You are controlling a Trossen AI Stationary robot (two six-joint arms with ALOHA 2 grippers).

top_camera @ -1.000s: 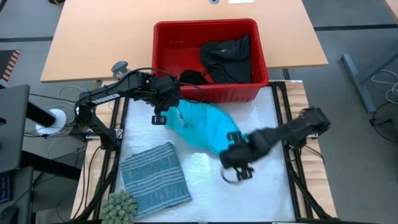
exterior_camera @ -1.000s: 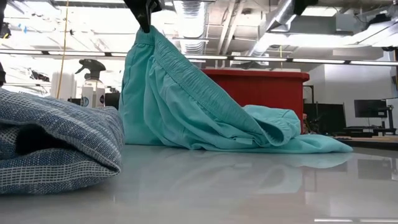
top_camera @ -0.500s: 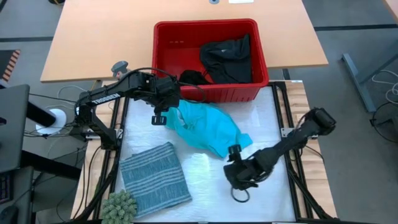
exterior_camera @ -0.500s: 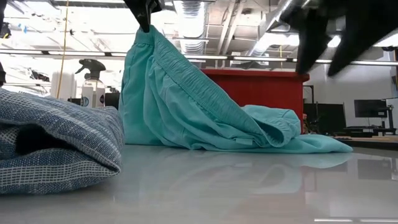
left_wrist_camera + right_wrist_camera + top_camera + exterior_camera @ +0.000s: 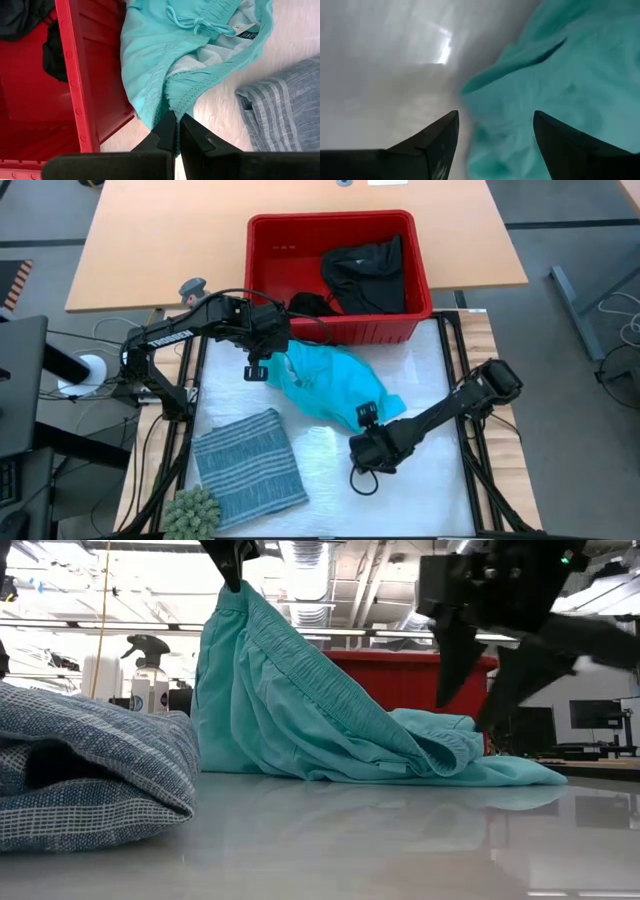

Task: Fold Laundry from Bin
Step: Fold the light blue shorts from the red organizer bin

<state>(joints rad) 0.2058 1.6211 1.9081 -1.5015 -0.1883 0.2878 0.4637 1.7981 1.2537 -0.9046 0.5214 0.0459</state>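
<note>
- Left gripper [image 5: 176, 131] pinches the turquoise garment's [image 5: 325, 380] waistband, lifted at the bin's [image 5: 262, 290] seven o'clock.
- Right gripper [image 5: 495, 140], spread and empty, sits at the garment's five o'clock; I'd clamp that low hem next.

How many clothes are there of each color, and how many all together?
Turquoise: 1, the turquoise garment, pinched by the left gripper, with the right gripper open beside it.
Blue-grey striped: 1, the folded striped cloth.
Black: 2 that I can see, the big black garment and a smaller black piece, both in the red bin.
Total: 4
</note>
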